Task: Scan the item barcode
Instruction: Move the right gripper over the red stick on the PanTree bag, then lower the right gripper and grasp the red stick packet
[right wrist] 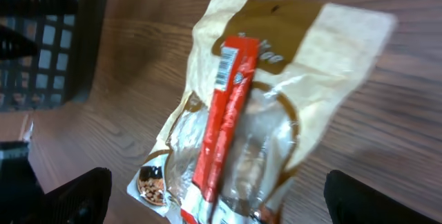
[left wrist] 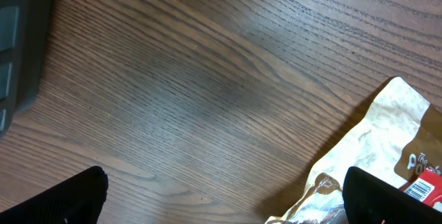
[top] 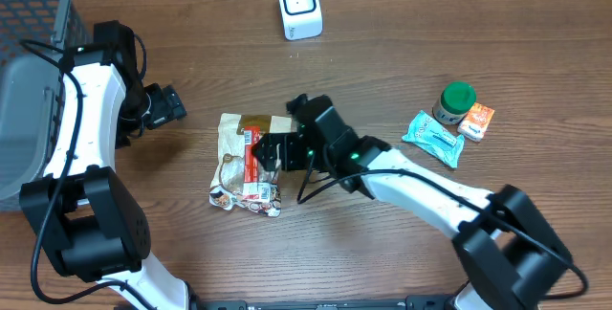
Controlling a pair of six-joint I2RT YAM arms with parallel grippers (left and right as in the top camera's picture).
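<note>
Count: one snack bag [top: 239, 162], one slim red box, one white scanner [top: 298, 6], one grey basket [top: 29, 52], one green-lidded jar [top: 456, 101], one orange box [top: 477, 121], one teal packet [top: 433, 138]. Bag lies flat mid-desk [top: 402, 52], well apart from scanner: crinkled tan, brown band, clear window, slim red box with white barcode [right wrist: 224, 68] lying on top. Left fingers [left wrist: 62, 200] spread wide, empty; right fingers [right wrist: 69, 196] spread wide over bag, not gripping.
</note>
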